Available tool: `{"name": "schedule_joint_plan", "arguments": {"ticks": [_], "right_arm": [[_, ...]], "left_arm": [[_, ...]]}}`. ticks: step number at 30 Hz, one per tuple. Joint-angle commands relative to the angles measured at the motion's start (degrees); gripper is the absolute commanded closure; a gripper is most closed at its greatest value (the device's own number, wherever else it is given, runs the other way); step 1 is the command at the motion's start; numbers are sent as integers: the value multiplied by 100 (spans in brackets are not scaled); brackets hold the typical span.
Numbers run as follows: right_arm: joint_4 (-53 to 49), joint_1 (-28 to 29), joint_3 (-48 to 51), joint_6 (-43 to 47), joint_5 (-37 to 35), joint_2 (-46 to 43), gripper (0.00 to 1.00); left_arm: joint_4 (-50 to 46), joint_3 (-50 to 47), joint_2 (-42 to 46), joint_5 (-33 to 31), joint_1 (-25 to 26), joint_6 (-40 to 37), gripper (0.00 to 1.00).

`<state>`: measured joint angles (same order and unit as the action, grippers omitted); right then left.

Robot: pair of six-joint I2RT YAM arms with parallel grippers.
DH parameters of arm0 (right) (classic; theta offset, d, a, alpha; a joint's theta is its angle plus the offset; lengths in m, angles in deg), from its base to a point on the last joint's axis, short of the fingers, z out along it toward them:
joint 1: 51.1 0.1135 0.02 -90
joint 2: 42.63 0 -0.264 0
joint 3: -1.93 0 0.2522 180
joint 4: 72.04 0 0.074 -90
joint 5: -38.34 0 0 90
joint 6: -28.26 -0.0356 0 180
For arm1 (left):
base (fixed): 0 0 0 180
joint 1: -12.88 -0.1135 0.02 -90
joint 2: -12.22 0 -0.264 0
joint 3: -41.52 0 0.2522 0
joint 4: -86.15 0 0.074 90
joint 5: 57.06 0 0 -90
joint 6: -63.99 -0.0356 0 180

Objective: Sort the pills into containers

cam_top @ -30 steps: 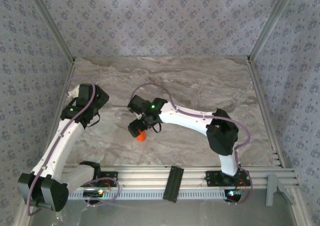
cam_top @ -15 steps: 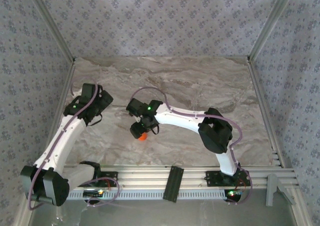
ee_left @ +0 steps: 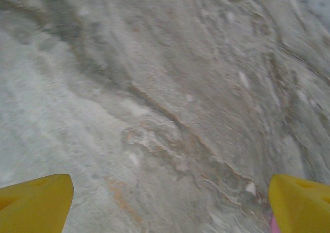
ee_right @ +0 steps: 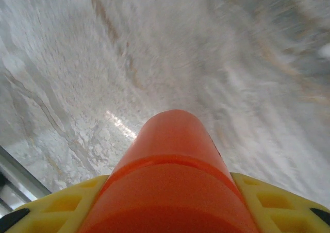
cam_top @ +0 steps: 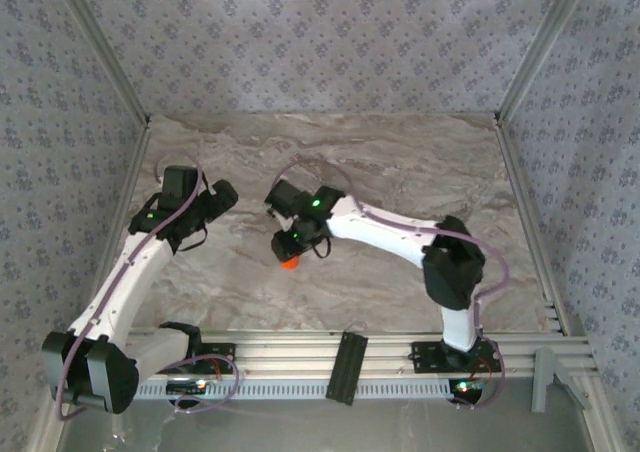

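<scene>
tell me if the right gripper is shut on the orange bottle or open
Shut on it: the right gripper has yellow fingers against both sides of the orange bottle.

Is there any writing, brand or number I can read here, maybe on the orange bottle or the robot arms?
None readable.
The orange bottle shows a plain side, no label.
The arms show small green lights, no lettering.
The wallpaper has a flower pattern, not words.
</scene>
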<state>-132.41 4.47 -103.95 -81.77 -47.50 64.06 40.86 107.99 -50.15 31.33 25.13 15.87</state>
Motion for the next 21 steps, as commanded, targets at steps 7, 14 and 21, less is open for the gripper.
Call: {"name": "schedule_joint_plan", "arguments": {"ticks": [7,14,21], "right_arm": [[-560,-2152,-797,184,796,-1516,69],[-808,-3054,-1577,96,2085,-1380,69],[-1156,-3080,-2196,265,2411,-905,69]], "left_arm": [[2199,82,-651,1355,708,-2589,0],[4470,-390,-1053,2134,1207,-4041,2],[5479,-392,-1485,2770,1481,-4989,5]]}}
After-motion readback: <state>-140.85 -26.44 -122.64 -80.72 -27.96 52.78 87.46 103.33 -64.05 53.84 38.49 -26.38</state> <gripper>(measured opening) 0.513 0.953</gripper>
